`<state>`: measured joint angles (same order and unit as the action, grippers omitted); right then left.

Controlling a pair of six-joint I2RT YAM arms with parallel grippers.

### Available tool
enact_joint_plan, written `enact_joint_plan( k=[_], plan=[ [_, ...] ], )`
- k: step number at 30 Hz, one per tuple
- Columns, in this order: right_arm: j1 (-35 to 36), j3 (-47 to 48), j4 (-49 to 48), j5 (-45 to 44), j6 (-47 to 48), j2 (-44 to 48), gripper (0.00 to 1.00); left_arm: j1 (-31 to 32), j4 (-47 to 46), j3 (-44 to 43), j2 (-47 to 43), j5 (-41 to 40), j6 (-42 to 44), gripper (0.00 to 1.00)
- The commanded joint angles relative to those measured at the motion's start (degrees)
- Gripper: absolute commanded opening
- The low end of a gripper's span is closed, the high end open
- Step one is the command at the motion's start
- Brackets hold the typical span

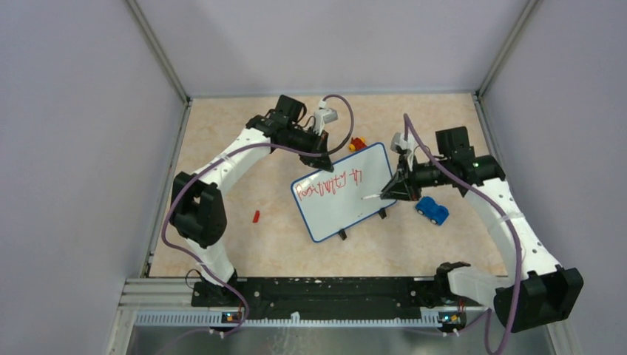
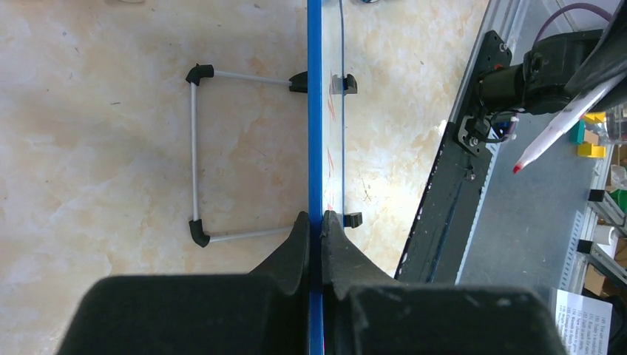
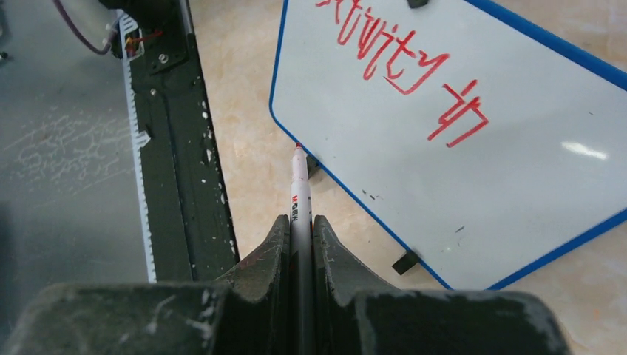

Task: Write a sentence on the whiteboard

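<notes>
Fingers of your right end effector (image 3: 299, 225) pinch a marker (image 3: 299, 181), its red tip held off the whiteboard (image 3: 517, 185). Your left end effector (image 2: 319, 222) grips the board's blue rim at its far edge. The board stands tilted on the worktop (image 1: 281, 251), with the sentence (image 3: 399, 66) scrawled in red along its far side. A blue car (image 1: 432, 210) sits just right of the board, and a small red piece (image 1: 256, 217) lies to its left.

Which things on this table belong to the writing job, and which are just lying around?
In use: blue-rimmed white board, red handwritten text, white red-tipped marker pen.
Lying about: blue toy car, small red piece, yellow-and-red toy.
</notes>
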<state>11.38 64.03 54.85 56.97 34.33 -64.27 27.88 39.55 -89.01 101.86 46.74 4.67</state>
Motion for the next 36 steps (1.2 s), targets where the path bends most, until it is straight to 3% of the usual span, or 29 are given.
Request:
enact_joint_plan(
  k=[1, 7, 13, 25, 36],
  plan=[
    [6.42, -3.65, -8.68, -4.43, -3.47, 1.63, 0.00, 0.32, -1.20, -0.84, 1.77, 1.70, 2.09, 0.00],
    [13.79, -9.33, -20.89, -11.37, -11.78, 3.16, 0.00, 0.29, 0.05, -1.42, 3.16, 2.51, 3.23, 0.00],
    [26.01, -11.20, -26.73, -26.88, -15.44, 2.98, 0.00, 0.32, 0.74, -2.17, 3.99, 4.12, 3.14, 0.00],
    [28.53, -16.42, -38.71, -26.22, -16.00, 4.00, 0.00, 0.38, 1.75, -1.84, 3.87, 2.64, 1.90, 0.00],
    [37.11, -17.69, -39.71, -34.51, -13.79, 0.37, 0.00, 0.54, 0.92, -1.57, 3.79, 1.96, 1.20, 0.00]
  ],
)
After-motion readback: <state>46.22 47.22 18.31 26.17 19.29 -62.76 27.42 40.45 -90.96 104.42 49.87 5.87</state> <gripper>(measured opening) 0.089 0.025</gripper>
